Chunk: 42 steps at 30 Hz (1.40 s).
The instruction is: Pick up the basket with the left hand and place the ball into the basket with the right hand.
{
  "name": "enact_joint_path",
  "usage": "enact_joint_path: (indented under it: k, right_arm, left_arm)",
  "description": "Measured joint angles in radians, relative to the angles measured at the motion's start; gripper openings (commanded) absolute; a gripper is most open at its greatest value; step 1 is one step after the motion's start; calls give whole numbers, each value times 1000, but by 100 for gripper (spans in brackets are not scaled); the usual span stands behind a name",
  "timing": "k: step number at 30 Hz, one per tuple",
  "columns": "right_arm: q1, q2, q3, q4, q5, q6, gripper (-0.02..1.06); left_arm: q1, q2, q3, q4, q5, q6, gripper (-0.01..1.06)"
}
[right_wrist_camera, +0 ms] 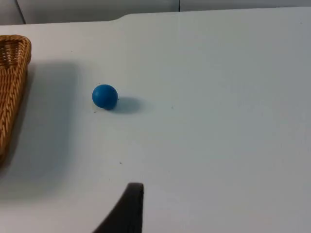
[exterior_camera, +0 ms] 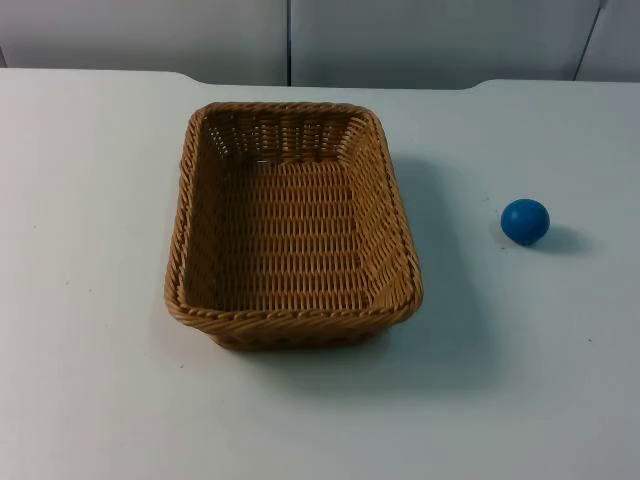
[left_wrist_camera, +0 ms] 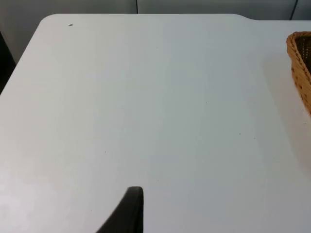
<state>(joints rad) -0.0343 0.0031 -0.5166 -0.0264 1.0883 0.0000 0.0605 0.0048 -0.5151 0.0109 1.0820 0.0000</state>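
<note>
A tan woven basket (exterior_camera: 293,322) stands empty and upright on the white table, a little left of the middle. A small blue ball (exterior_camera: 525,221) rests on the table to the basket's right, about a hand's width from its rim. In the left wrist view my left gripper (left_wrist_camera: 131,208) hangs over bare table, well away from the basket's corner (left_wrist_camera: 301,68). In the right wrist view my right gripper (right_wrist_camera: 130,206) is held back from the ball (right_wrist_camera: 105,96), with open table between them and the basket's edge (right_wrist_camera: 12,82) beyond. Neither gripper holds anything.
The grey partition wall (exterior_camera: 400,40) closes off the table's far edge. Bare white table top (exterior_camera: 90,250) lies around the basket and ball on all sides.
</note>
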Motion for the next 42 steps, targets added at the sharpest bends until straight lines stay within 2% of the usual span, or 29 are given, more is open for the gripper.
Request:
enact_joint_path:
  k: [18, 22, 29, 32, 33, 34, 38, 39, 42]
  right_arm:
    - [22, 0, 0, 4, 0, 24, 105]
    - [22, 0, 0, -18, 0, 74, 105]
    - [22, 0, 0, -27, 0, 54, 105]
    - [22, 0, 0, -27, 0, 36, 105]
    - [22, 0, 0, -27, 0, 36, 105]
    - [22, 0, 0, -25, 0, 34, 105]
    - [22, 0, 0, -25, 0, 27, 105]
    - [22, 0, 0, -25, 0, 27, 105]
    - [22, 0, 0, -24, 0, 26, 105]
  left_arm:
    - [0, 0, 0, -2, 0, -5, 105]
    - [0, 0, 0, -2, 0, -5, 105]
    - [0, 35, -4, 2, -2, 20, 105]
    - [0, 123, -48, 4, -71, 46, 105]
    - [0, 123, -48, 4, -71, 46, 105]
    - [0, 180, -89, 4, -134, 47, 105]
    - [-14, 356, -203, -4, -282, 50, 105]
    - [-14, 356, -203, -4, -282, 50, 105]
    - [-18, 526, -291, -65, -348, 90, 105]
